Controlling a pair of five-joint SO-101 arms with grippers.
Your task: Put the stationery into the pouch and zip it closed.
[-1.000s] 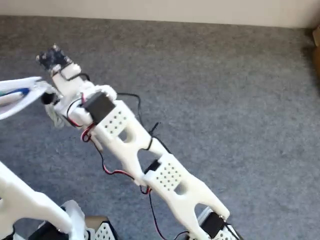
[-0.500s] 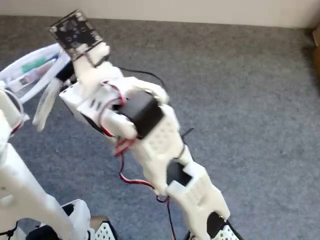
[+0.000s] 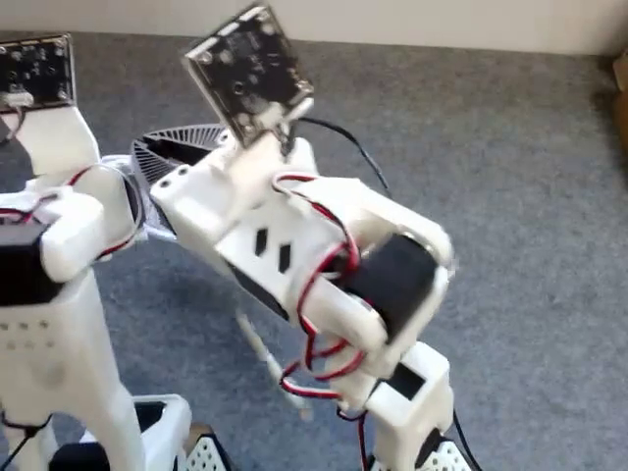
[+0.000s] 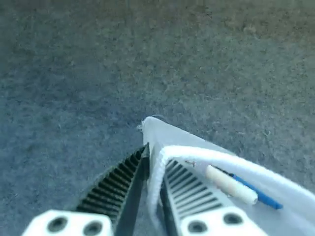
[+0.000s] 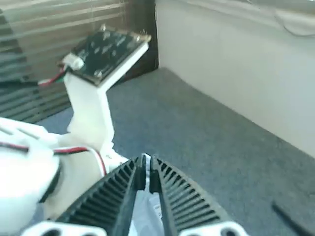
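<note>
While your left pincer [image 4: 146, 157] clamps the pouch [image 4: 173, 136] rim, pens [image 4: 231, 184] lie inside just beside it; your right pincer [image 5: 146, 169] pinches white pouch material, with the left arm's camera board [image 5: 103, 49] close ahead.

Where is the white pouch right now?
In the left wrist view, the translucent white pouch is pinched at its edge in the left claw, over the grey carpet, with a white pen inside.
</note>
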